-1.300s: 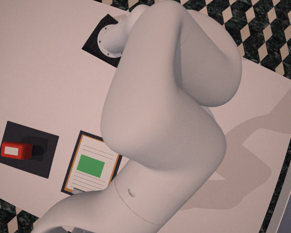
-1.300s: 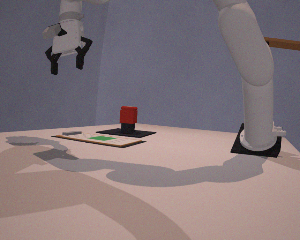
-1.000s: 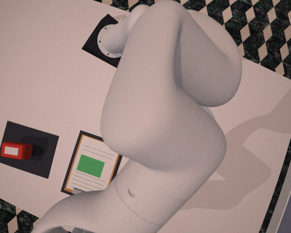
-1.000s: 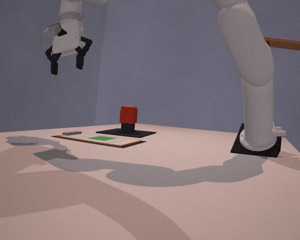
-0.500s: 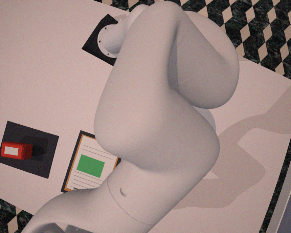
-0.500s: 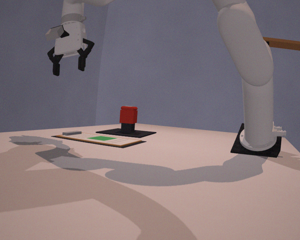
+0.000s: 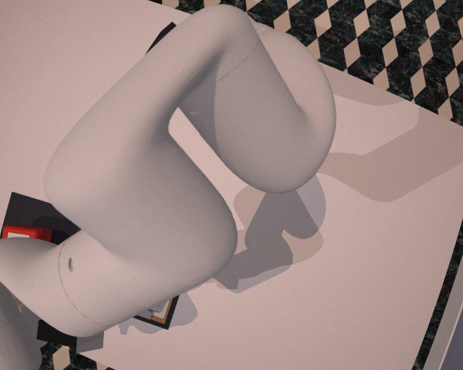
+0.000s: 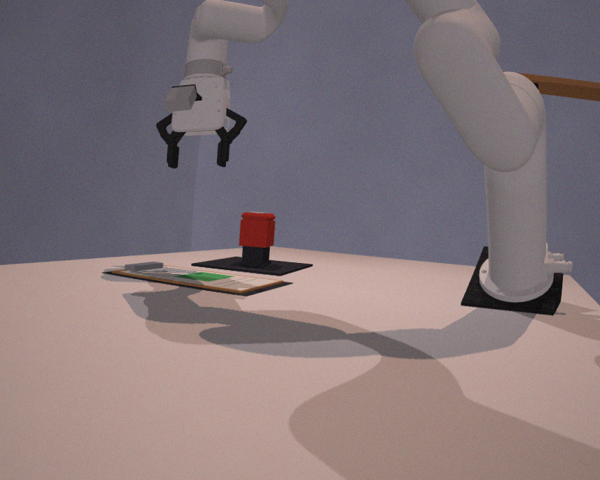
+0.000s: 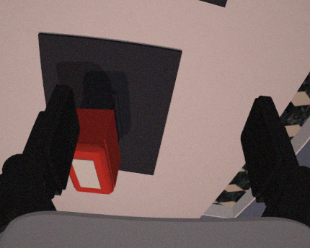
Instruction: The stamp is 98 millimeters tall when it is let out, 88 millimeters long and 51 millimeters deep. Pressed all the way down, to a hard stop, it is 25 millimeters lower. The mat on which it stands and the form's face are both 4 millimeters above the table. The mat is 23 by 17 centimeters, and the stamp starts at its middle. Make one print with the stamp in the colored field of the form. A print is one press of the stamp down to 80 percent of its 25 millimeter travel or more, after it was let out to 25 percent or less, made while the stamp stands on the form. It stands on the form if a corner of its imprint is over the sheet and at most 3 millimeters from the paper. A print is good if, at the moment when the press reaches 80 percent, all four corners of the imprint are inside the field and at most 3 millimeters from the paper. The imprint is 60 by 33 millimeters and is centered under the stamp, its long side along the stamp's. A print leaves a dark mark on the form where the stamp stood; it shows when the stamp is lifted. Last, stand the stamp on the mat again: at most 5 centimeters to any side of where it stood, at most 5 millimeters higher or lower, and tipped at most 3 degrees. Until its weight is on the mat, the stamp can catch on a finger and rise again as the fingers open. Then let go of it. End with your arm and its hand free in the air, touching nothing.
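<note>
Seen from the side, the pincer hangs high in the air with its two black fingers spread as wide as they go and nothing between them. Below it and a little to the right stands the red stamp — upright on its dark foot in the middle of the black mat, well apart from the fingertips. The form, on its orange-edged board with a green field, lies flat on the table just in front of the mat, farther from under the pincer. In the wrist view the stamp sits low and to the left, close beside the left finger — seen through the gap between the two — while the right finger stands over bare table. From above, the arm hides most of the mat and form; only a corner of the stamp shows.
</note>
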`<state>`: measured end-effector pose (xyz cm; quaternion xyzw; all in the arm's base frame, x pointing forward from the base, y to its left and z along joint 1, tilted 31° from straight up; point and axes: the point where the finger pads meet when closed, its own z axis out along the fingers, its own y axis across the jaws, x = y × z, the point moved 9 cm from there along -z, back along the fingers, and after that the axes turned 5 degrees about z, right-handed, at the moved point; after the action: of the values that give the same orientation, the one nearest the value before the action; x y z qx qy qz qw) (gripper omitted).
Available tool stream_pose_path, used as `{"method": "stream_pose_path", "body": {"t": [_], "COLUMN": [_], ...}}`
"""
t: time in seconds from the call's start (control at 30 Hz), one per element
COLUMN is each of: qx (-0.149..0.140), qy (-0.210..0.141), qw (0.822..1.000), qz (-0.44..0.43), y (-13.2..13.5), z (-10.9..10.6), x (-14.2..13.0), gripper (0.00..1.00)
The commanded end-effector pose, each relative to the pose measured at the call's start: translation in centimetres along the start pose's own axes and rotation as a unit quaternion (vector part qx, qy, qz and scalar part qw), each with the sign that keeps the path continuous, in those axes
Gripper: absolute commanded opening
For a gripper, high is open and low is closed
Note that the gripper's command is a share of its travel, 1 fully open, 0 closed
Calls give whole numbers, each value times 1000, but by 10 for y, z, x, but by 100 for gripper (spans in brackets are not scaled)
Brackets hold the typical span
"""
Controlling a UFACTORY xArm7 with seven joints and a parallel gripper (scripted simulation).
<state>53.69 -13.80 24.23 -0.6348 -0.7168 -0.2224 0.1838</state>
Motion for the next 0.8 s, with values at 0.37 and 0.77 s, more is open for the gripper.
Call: {"method": "stream_pose_path", "body": {"t": [0.37, 0.77], "qx": [-29, -29], "qy": [-27, -27], "qw": [999, 999], "qz": [-29, -29], "y": [-69, -69], "z": [14, 14], "x": [-165, -165], "gripper": [100, 100]}}
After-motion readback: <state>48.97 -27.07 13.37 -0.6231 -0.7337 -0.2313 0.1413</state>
